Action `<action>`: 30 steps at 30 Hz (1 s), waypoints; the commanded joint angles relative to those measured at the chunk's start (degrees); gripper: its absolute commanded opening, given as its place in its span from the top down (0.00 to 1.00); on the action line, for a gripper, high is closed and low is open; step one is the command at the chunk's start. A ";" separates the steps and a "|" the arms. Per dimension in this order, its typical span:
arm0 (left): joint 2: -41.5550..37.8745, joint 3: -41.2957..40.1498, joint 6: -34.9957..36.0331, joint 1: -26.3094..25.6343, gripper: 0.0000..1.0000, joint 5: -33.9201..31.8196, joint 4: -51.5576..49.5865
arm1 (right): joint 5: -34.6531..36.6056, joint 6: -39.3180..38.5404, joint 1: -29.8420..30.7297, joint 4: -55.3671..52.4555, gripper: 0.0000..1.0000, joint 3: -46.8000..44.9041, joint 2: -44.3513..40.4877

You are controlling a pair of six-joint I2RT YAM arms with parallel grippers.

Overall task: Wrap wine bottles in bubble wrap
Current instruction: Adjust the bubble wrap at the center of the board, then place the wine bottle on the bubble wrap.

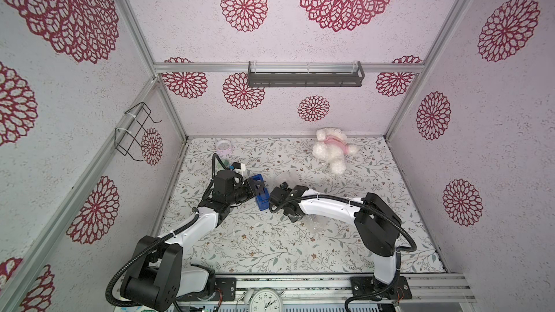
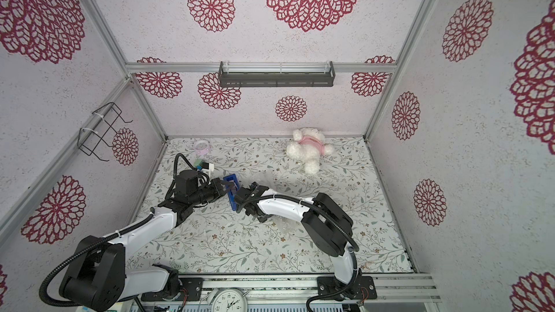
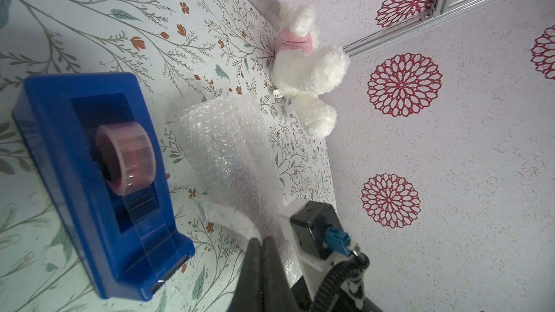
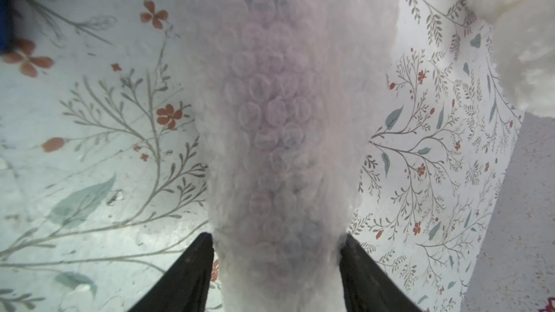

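Observation:
The bubble wrap [image 4: 276, 100] is rolled into a long bundle on the floral table. The wine bottle [image 4: 279, 145] shows only as a dark purplish shade inside it. My right gripper [image 4: 276, 238] straddles the middle of the bundle with its jaws wide. The fingertips [image 4: 204, 244] just brush the wrap, and a sliver of table shows beside one finger. In both top views the right arm covers most of the bundle; crinkled wrap [image 1: 315, 225] [image 2: 282, 225] pokes out beside it. My left gripper [image 3: 261, 240] is shut and empty, hovering by the blue tape dispenser [image 3: 90, 175].
The tape dispenser [image 1: 262, 201] lies just left of the right wrist. A white teddy [image 1: 330, 150] sits at the back right, close to the bundle's far end. A pink cup [image 1: 223, 146] and a small white and green item [image 1: 237, 167] stand at the back left.

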 commanded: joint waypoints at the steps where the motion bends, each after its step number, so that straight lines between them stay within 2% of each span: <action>1: -0.95 -0.92 -0.81 0.22 1.00 -0.03 0.60 | -1.74 1.12 0.21 1.35 0.34 0.31 -4.02; 8: -1.13 -1.18 -0.84 0.22 1.00 0.01 0.35 | -2.81 1.17 -0.52 2.46 0.34 1.35 -8.37; 12: -1.13 -1.09 -0.84 0.25 1.00 -0.10 0.02 | -5.65 0.77 -3.60 2.63 0.33 1.20 -12.37; 15: -1.05 -1.14 -0.93 0.22 1.00 0.04 -0.05 | -14.24 0.33 -9.70 5.36 0.33 -2.65 -16.69; 19: -0.70 -0.92 -0.84 0.22 1.00 0.16 -0.13 | -28.35 0.78 -20.33 14.72 0.34 -13.82 -24.16; 21: -0.22 -0.74 -0.83 0.14 1.00 0.49 0.07 | -31.91 1.20 -25.75 19.11 0.39 -19.65 -27.38; 25: 1.77 -0.14 -1.09 -0.21 1.00 1.31 0.80 | -36.51 -0.11 -34.03 25.00 0.58 -26.03 -27.58; 30: 4.52 1.22 -1.58 -2.19 1.00 1.79 2.55 | -40.66 -2.04 -38.41 29.17 0.65 -27.23 -20.81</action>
